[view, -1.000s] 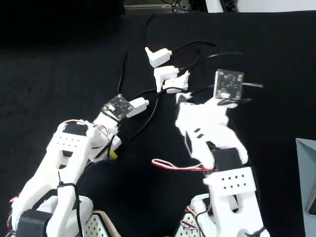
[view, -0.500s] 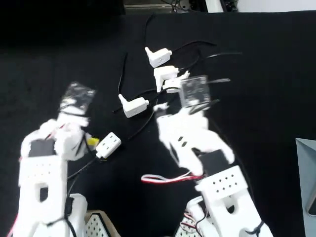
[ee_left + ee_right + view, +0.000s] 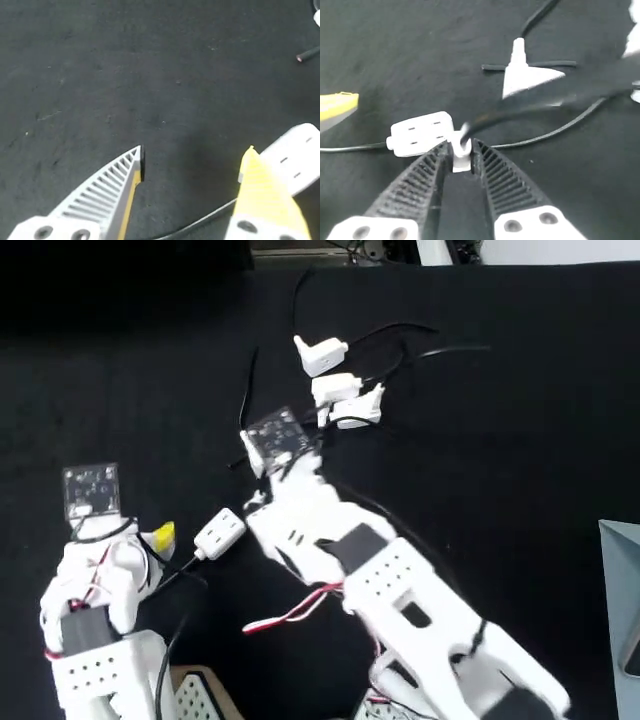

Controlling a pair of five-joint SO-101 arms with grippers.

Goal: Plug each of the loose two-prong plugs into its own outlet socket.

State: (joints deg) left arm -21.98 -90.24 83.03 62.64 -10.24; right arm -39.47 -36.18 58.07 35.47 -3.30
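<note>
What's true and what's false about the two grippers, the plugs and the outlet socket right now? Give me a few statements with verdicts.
1. The left gripper is open. True.
2. The right gripper is empty. False: it is shut on a white plug.
3. The left gripper holds the outlet socket. False: the socket lies on the table beside it, ungripped.
4. The other white plugs on the table are in sockets. True.

Room to pass over the table's (image 3: 530, 440) right side; cords (image 3: 560, 95) (tangled) hem the plugs (image 3: 336, 390).
</note>
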